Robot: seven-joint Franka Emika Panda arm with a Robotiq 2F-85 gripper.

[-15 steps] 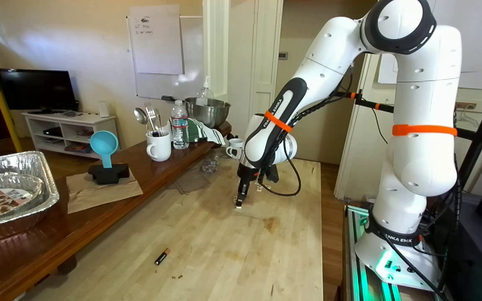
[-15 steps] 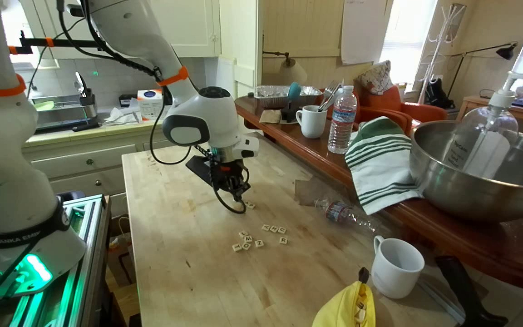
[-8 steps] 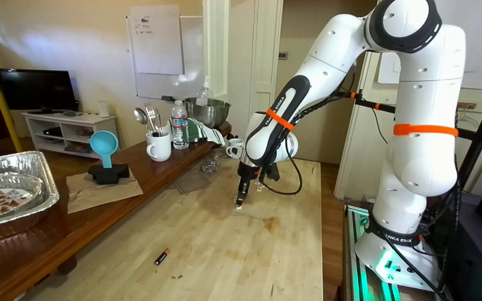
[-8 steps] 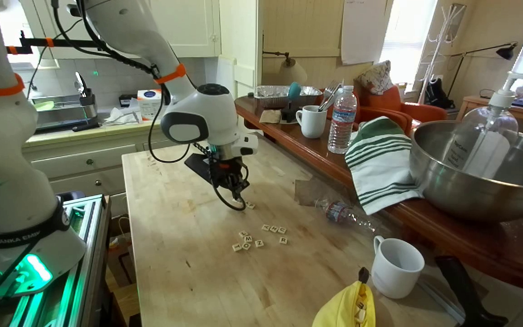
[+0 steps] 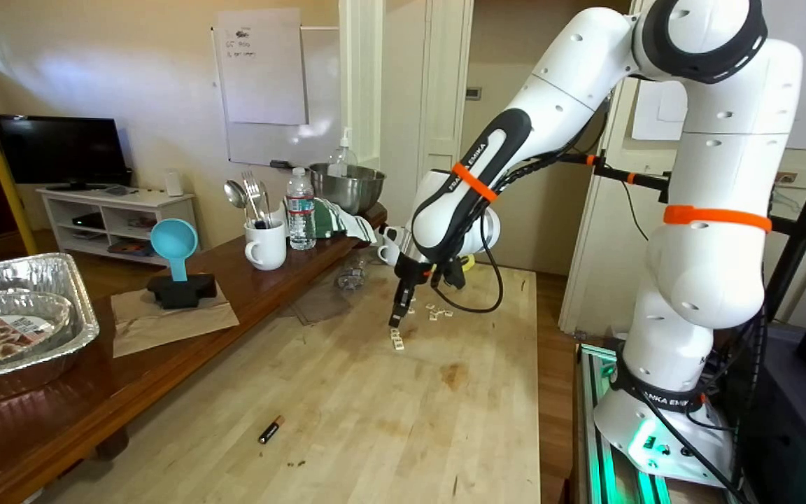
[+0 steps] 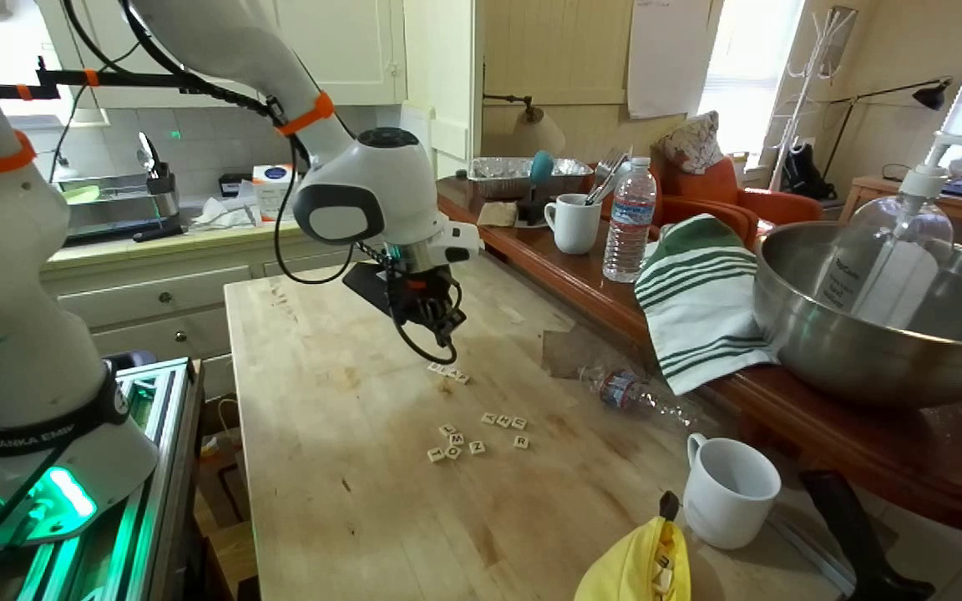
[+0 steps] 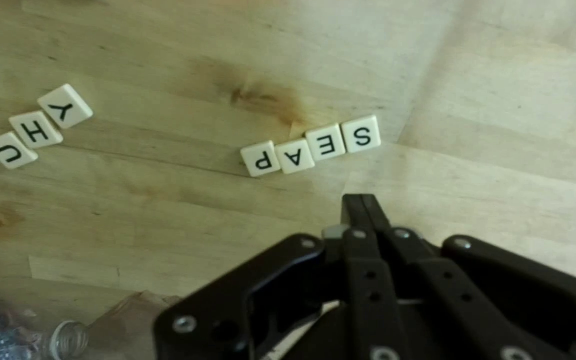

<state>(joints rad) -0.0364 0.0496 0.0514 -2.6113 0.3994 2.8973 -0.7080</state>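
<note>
Nearest us in the wrist view is the gripper [image 7: 363, 201], its fingers flush together with nothing between them. At twelve o'clock, close to the tips but apart from them, we see the S tile [image 7: 361, 134]; from it the E tile [image 7: 325, 141], A tile [image 7: 294, 156] and P tile [image 7: 260, 158] run round towards ten o'clock in a slightly stepped row. Farther out, between nine and ten o'clock, three more tiles [image 7: 35, 130] make a slanting line. In an exterior view we find loose letter tiles [image 6: 456, 439] at six o'clock from the gripper, lying face up on the wooden worktop [image 6: 347, 526]. Farther still, a clear plastic bottle [image 6: 621, 390] lies on its side just past three, a white mug [image 6: 723, 509] stands at four, and a yellow pouch [image 6: 625, 568] sits between four and five.
</note>
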